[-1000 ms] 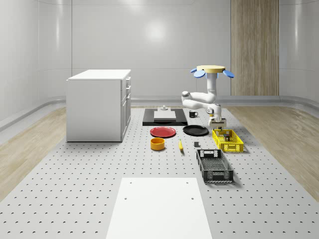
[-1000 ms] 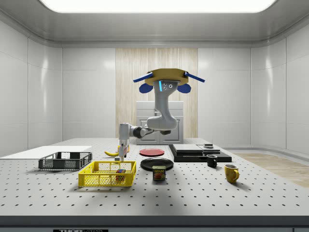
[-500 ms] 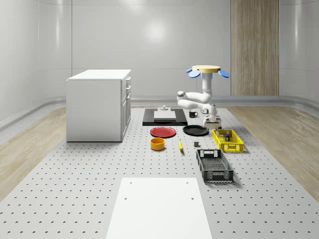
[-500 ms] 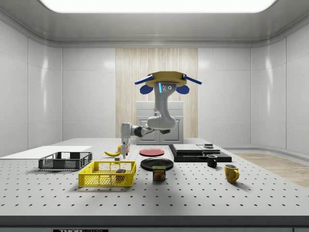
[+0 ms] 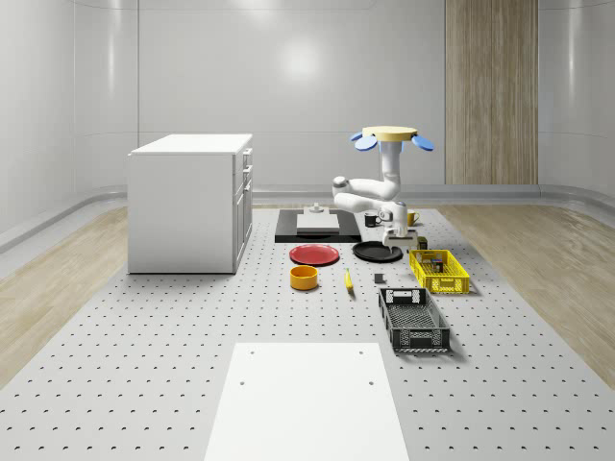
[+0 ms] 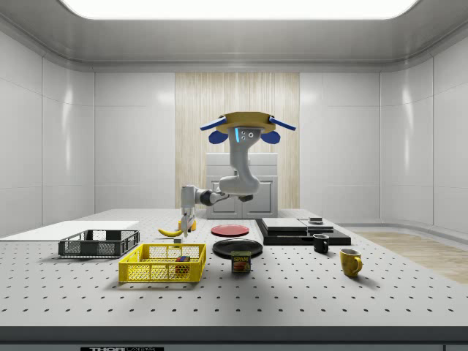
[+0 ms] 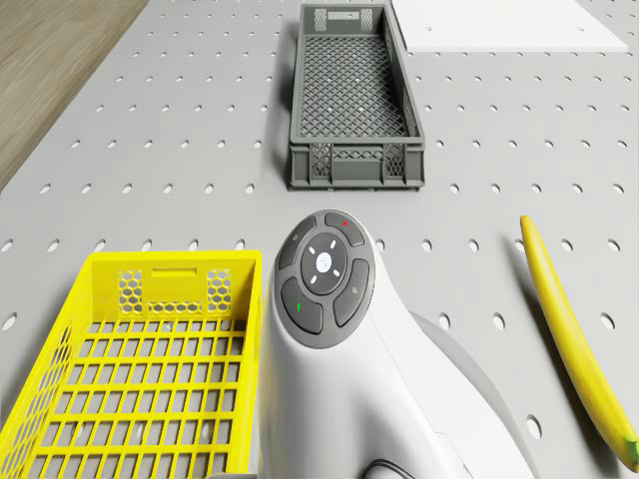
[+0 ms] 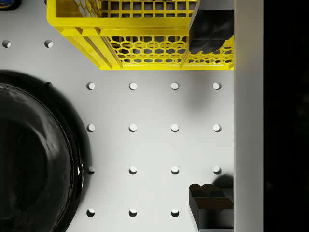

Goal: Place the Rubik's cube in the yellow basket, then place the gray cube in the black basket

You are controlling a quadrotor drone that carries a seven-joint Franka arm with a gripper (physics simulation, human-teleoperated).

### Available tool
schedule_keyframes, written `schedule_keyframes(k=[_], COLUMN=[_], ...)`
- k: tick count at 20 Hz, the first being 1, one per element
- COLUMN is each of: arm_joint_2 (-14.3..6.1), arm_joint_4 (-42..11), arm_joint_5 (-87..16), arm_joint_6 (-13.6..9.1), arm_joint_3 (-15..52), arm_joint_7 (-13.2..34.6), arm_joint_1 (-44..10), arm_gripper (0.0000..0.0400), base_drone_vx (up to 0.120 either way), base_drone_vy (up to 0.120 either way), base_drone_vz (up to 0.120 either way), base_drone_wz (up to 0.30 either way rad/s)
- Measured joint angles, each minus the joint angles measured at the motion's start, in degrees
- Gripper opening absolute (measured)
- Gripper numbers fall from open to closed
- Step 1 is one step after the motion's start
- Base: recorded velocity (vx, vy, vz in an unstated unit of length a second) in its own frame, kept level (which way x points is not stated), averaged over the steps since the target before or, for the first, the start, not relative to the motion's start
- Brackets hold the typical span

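I hover above the perforated tabletop [image 5: 144,375], my drone body [image 5: 388,138] over the black plate [image 5: 377,252], arm reaching down. My claw [image 8: 210,118] hangs empty with fingers [image 8: 208,31] spread wide, over bare tabletop between that plate and the yellow basket [image 5: 439,271]. The Rubik's cube [image 6: 180,259] lies inside the yellow basket (seen through the mesh in the side view). The black basket [image 5: 413,320] stands just beyond the yellow one, nearer the white panel [image 5: 306,401]. A banana [image 7: 574,344] lies beside both baskets.
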Motion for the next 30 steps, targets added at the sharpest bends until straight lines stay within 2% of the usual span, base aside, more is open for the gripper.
schedule_keyframes(k=[11, 23, 26, 30], arm_joint_2=[-0.1, -0.2, -0.2, -0.2], arm_joint_4=[0.0, 0.0, 0.0, 0.0], arm_joint_5=[0.0, 0.1, 0.1, 0.1], arm_joint_6=[0.1, 0.2, 0.2, 0.2], arm_joint_3=[0.0, 0.0, 0.0, 0.0], arm_joint_7=[0.0, 0.0, 0.0, 0.0], arm_joint_1=[0.0, -0.1, -0.1, -0.1], arm_gripper=[0.04, 0.04, 0.04, 0.04], base_drone_vx=[0.105, 0.02, 0.0, 0.0], base_drone_vy=[-0.12, -0.12, -0.027, 0.0], base_drone_vz=[0.0, 0.0, 0.0, -0.12], base_drone_wz=[0.0, 0.0, 0.0, 0.0])
